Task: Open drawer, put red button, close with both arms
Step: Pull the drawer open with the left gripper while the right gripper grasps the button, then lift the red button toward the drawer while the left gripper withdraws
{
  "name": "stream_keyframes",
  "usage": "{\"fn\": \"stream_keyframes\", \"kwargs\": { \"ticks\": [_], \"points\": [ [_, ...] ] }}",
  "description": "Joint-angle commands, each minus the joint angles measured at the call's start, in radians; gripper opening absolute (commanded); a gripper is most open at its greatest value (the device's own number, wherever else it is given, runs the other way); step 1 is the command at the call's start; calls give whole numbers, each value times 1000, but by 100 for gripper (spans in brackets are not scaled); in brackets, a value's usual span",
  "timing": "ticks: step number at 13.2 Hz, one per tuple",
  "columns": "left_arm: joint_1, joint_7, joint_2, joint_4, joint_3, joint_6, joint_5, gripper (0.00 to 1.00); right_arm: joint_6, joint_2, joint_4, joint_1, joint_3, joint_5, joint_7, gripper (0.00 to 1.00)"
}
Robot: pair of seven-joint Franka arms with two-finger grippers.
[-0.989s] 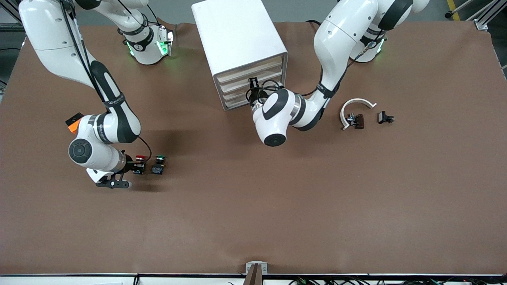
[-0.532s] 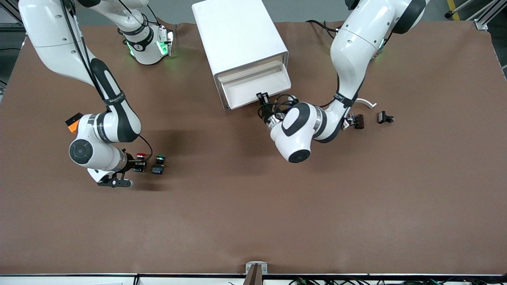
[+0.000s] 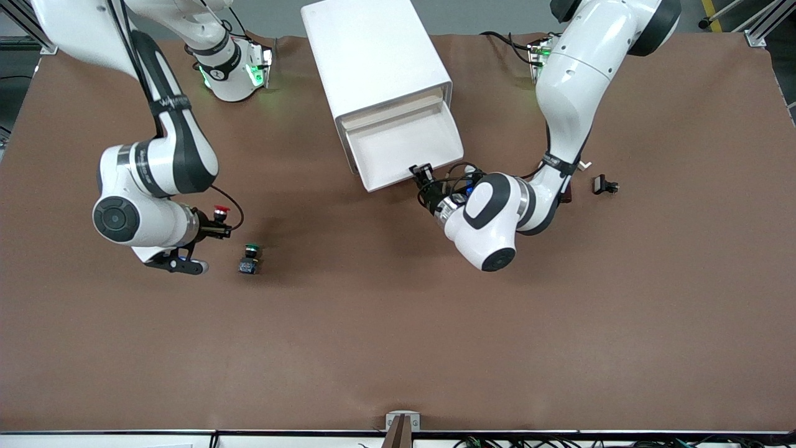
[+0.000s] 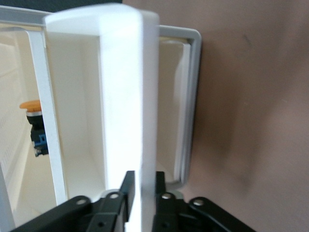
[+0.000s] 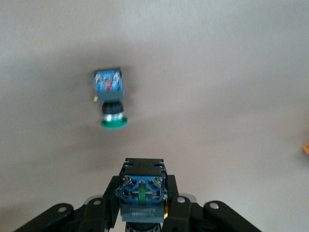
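The white drawer stands pulled out of the white cabinet toward the front camera. My left gripper is shut on the drawer's front lip; in the left wrist view its own jaws pinch that white lip. My right gripper is shut on the red button and holds it above the table, toward the right arm's end. In the right wrist view the button's blue and black body sits between the fingers, its cap hidden.
A green-capped switch lies on the table under and beside my right gripper, also in the right wrist view. An orange-capped switch shows inside the cabinet. A small black part lies toward the left arm's end.
My left gripper has pulled the drawer out toward the front camera. My right gripper has lifted the red button off the table, away from the green-capped switch.
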State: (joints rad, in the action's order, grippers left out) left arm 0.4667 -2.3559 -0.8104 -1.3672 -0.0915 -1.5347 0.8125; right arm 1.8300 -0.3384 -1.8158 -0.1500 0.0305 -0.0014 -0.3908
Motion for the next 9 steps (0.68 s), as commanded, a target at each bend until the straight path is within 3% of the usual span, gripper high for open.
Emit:
{"fn": "stream_keyframes", "kwargs": {
  "ticks": [1, 4, 9],
  "points": [
    [-14, -11, 5, 25, 6, 1, 22, 100, -174, 36, 82, -94, -3, -5, -167, 33],
    [-28, 24, 5, 71, 16, 1, 1, 100, -265, 58, 128, -192, -1, 4, -342, 33],
    [-33, 287, 32, 131, 197, 4, -6, 100, -272, 73, 174, -394, -3, 133, -750, 33]
  ]
}}
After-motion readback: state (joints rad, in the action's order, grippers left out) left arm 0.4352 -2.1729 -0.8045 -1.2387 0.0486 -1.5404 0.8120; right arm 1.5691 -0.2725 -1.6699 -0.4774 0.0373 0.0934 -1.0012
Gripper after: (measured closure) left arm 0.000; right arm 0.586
